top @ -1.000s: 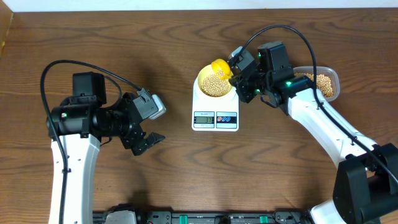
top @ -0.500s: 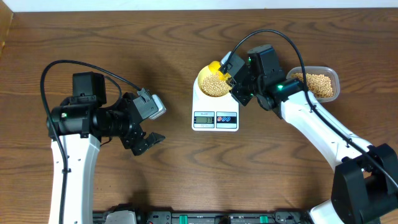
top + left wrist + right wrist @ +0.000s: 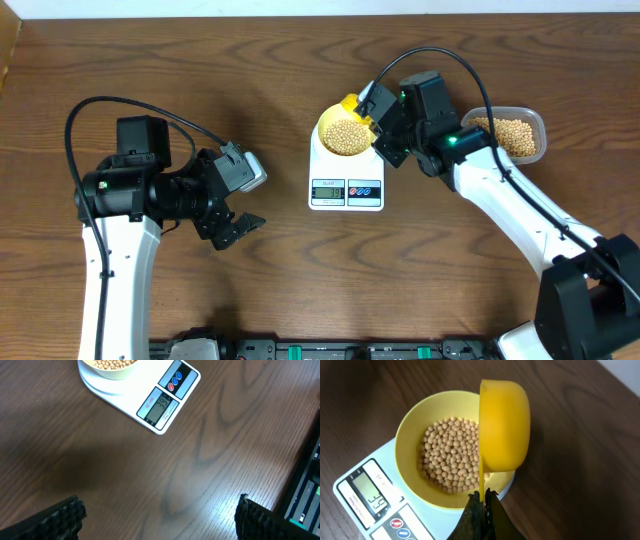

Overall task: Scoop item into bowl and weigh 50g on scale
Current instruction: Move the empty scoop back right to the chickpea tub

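We see a dark brown wood-grain table (image 3: 280,280), white flat rectangular kitchen scale (image 3: 346,190) at its far middle, clear rectangular plastic tub (image 3: 541,130) well right of it.

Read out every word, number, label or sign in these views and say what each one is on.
"39": on the display of the scale.
Small printed line beside the display: too small to read.
Marks on the red button and the blue button: blurred, unreadable.
No text shows on the bowl or the scoop.
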